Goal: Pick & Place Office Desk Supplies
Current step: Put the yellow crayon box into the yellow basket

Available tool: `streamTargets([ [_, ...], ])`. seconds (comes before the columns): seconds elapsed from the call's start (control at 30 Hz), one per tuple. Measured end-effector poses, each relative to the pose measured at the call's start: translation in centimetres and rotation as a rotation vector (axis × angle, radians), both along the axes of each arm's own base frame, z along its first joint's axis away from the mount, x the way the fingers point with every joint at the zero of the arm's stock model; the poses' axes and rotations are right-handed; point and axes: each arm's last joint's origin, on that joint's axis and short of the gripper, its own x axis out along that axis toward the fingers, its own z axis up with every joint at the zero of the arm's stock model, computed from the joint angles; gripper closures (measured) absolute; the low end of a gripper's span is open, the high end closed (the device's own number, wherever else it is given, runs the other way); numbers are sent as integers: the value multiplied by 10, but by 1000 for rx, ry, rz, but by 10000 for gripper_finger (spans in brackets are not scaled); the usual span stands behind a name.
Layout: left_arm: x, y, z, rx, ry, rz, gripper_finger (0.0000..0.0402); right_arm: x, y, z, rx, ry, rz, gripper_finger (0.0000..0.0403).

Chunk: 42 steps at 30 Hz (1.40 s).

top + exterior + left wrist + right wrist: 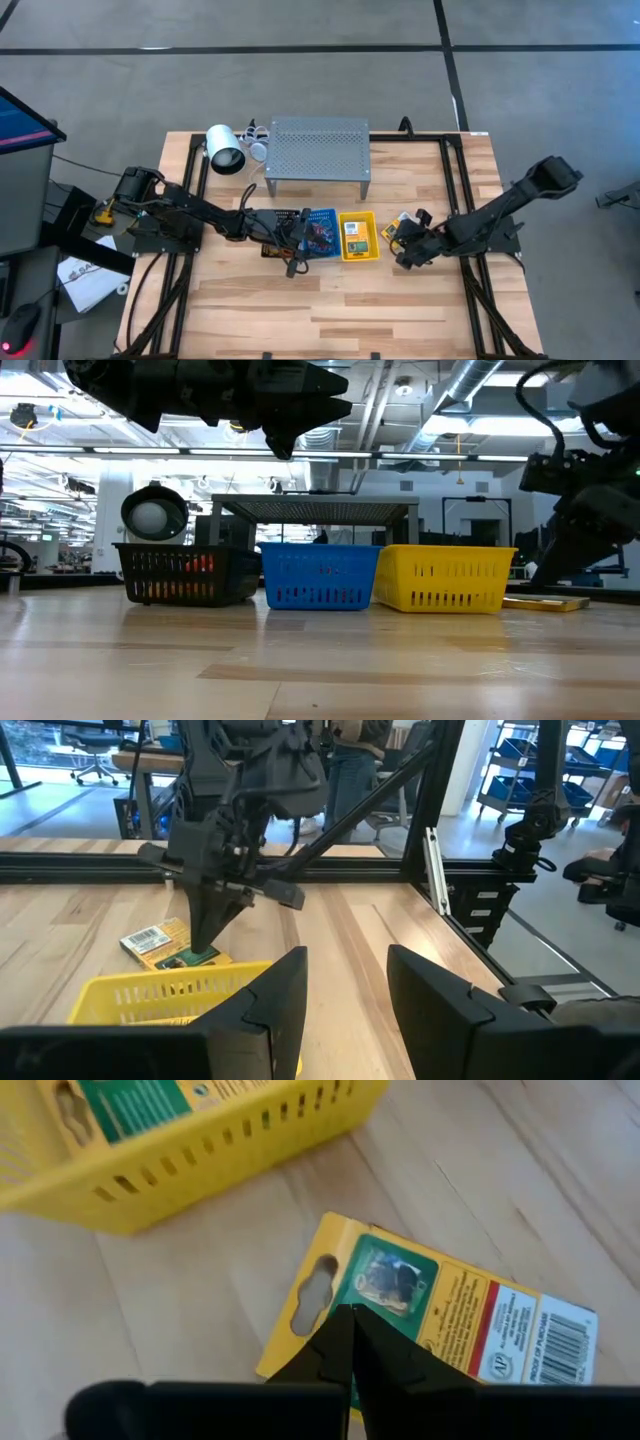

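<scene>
- Crayon box (430, 1305) lies flat on the surface beside the yellow basket (358, 236).
- Right pincer (350, 1342) has its fingers closed together over the box, not gripping it.
- Left pincer (345, 995) hangs open above the baskets.
- Lift slowly; a thin edge grip could slip.

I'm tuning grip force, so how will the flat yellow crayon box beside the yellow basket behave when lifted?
The crayon box looks like thin printed card, so probably light and fairly stiff. It lies flat on the table, so it may slide before lifting. The right tool is shut over it, not pinching it; a pinch near the edge may let it droop or pivot.
</scene>
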Motion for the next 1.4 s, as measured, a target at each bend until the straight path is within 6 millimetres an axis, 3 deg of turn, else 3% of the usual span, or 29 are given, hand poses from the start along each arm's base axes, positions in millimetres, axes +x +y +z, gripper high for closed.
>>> streamTargets([
  [0.43, 0, 0, 0, 0, 1, 0, 266, 1, 7, -12, 68, 82, 8, 402],
  [0.9, 0, 0, 0, 0, 1, 0, 266, -32, 22, 2, 249, 173, 53, 402],
  [1.1, 0, 0, 0, 0, 1, 0, 266, -37, 27, 9, 297, 114, 64, 402],
  [1.4, 0, -2, 0, -5, 2, -36, 266, -29, 40, 21, 277, -109, 160, 402],
])
